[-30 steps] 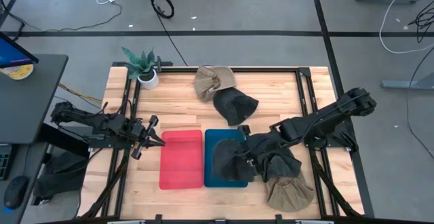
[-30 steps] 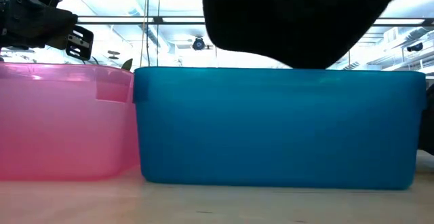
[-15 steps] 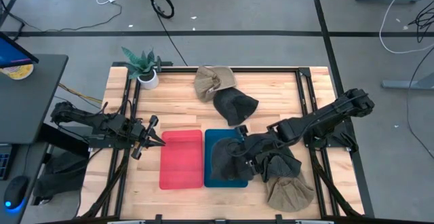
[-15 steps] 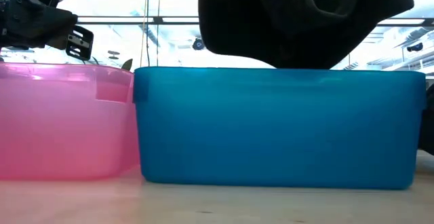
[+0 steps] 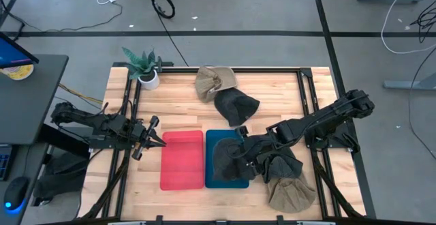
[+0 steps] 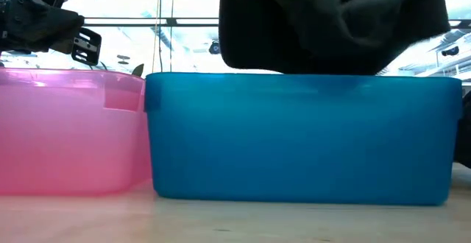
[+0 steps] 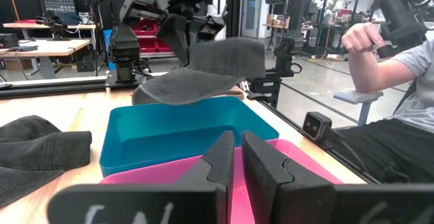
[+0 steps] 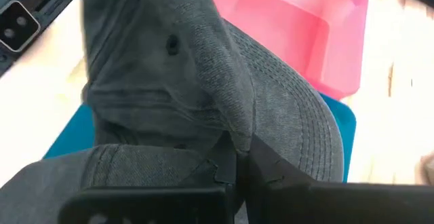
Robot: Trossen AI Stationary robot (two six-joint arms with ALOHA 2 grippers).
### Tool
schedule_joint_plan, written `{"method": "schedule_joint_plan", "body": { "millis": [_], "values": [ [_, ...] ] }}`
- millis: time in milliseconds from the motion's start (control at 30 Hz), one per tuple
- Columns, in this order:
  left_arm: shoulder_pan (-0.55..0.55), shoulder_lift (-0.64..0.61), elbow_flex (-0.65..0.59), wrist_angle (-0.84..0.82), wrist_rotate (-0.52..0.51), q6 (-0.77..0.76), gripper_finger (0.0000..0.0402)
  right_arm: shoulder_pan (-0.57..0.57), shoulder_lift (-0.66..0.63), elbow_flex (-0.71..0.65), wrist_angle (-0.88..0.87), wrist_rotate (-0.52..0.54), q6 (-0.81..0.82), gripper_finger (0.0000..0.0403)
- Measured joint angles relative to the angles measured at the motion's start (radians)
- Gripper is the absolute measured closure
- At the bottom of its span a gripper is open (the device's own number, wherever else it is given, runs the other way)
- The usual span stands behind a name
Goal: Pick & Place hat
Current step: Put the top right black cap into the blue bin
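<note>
The right gripper (image 5: 244, 151), reaching out on its stretched arm, hangs above the blue bin (image 5: 212, 180) with its fingers pinched tight on a dark hat (image 5: 227, 162), while the left gripper (image 5: 158, 140) waits closed, beyond the pink bin (image 5: 182, 160).

Overhead, a table-level camera and both wrist cameras share the blue bin (image 5: 216, 143).

arms (image 5: 88, 124): black, jointed | finish: matte | left fingers (image 7: 261, 172): dark, blocky, angular

Dk grey hat (image 5: 228, 160) over blue bin (image 6: 302, 136), pink bin (image 5: 182, 160) beside.
</note>
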Motion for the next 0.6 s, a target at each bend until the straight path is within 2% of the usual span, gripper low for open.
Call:
{"method": "schedule_joint_plan", "body": {
  "millis": [333,600],
  "values": [
    [0.000,-0.002,0.000,0.001,0.000,0.000,0.0367,-0.004,0.072,0.000,0.012,-0.003,-0.099,0.0399],
    [0.000,-0.002,0.000,0.000,0.000,0.000,0.0367,-0.004,0.078,0.000,0.015,-0.069,-0.173,0.0399]
  ]
}}
